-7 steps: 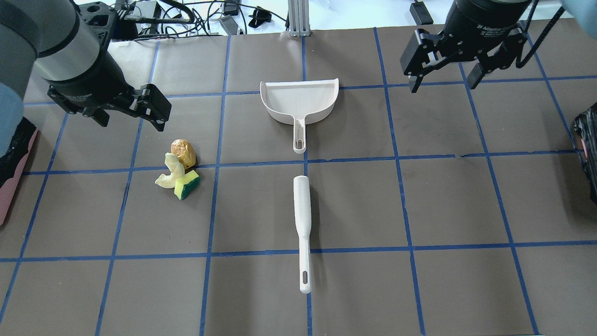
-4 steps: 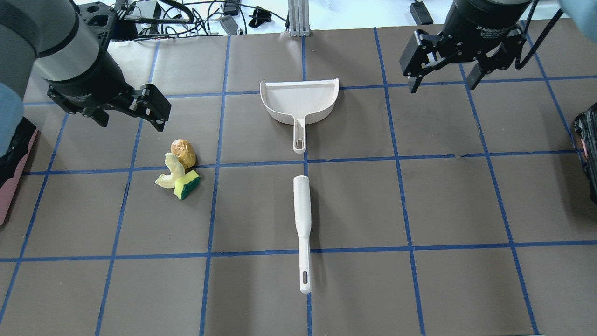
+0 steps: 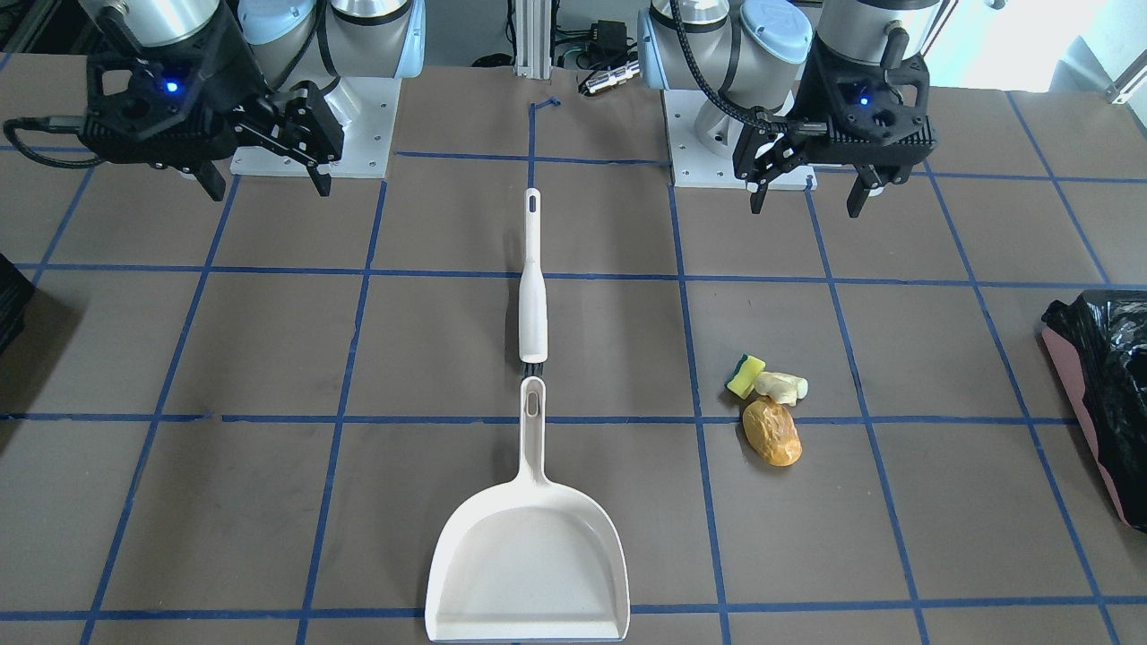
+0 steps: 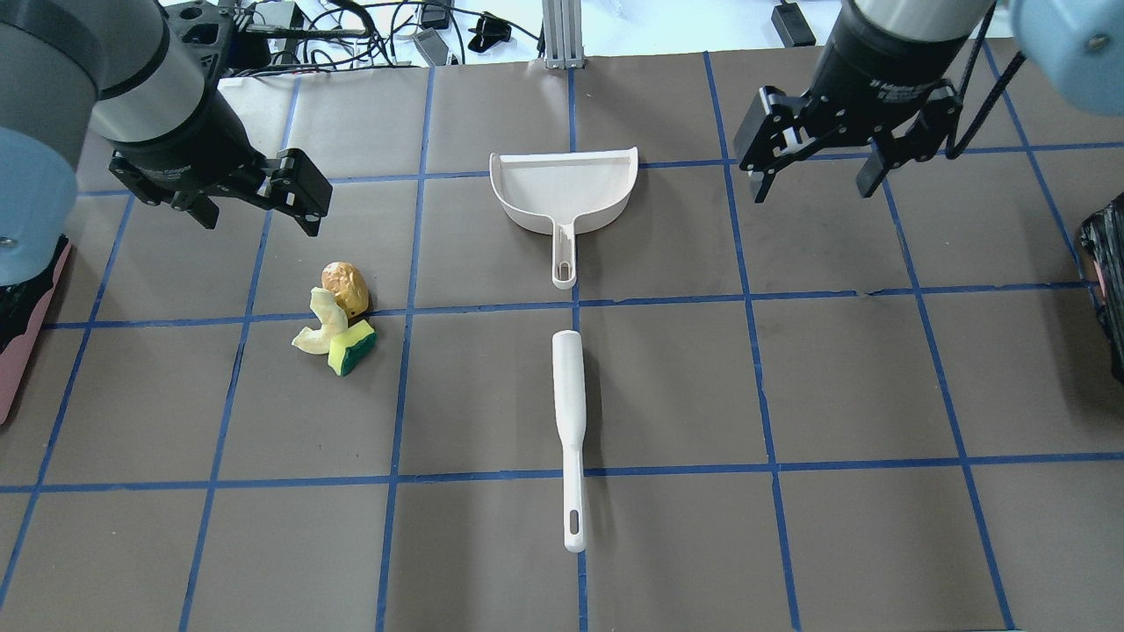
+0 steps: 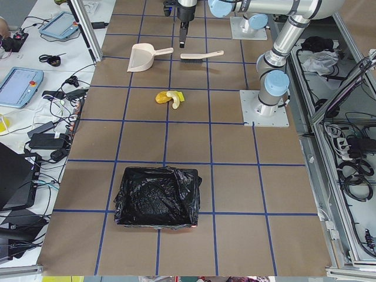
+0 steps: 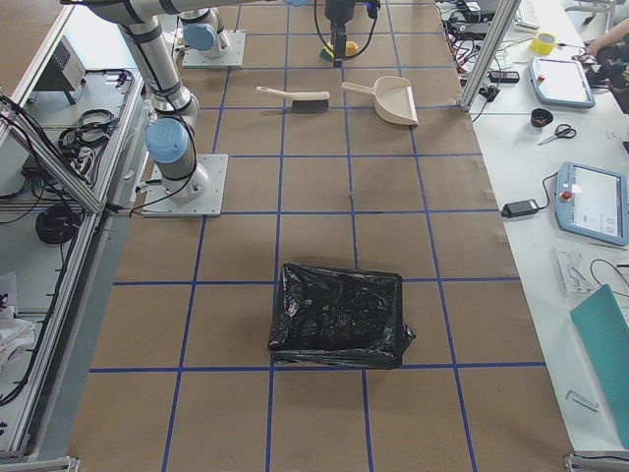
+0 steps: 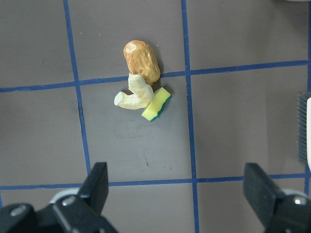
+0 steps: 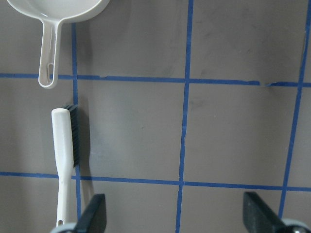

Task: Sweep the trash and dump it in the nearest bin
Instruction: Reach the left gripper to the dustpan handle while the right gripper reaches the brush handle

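The trash lies in a tight cluster left of the table's centre: a golden-brown lump [image 4: 344, 287], a pale cream curved piece [image 4: 320, 326] and a yellow-and-green sponge chunk [image 4: 352, 347]. The left wrist view shows the lump [image 7: 141, 60] from straight above. My left gripper [image 4: 259, 215] hovers open just beyond the cluster, holding nothing. My right gripper [image 4: 811, 191] hangs open and empty at the far right. The pink bin [image 4: 26, 351] with its black bag sits at the left table edge, closest to the trash. It shows whole in the exterior left view [image 5: 157, 197].
A white dustpan [image 4: 564, 189] lies at the centre back, handle toward the robot. In line with it lies a white brush [image 4: 571, 421], bristles down. A black container [image 4: 1108, 281] stands at the right edge. Cables lie beyond the table's far edge.
The left gripper has shifted slightly right and farther back. The right gripper has moved left and a little toward the robot. The trash, dustpan and brush have not moved.
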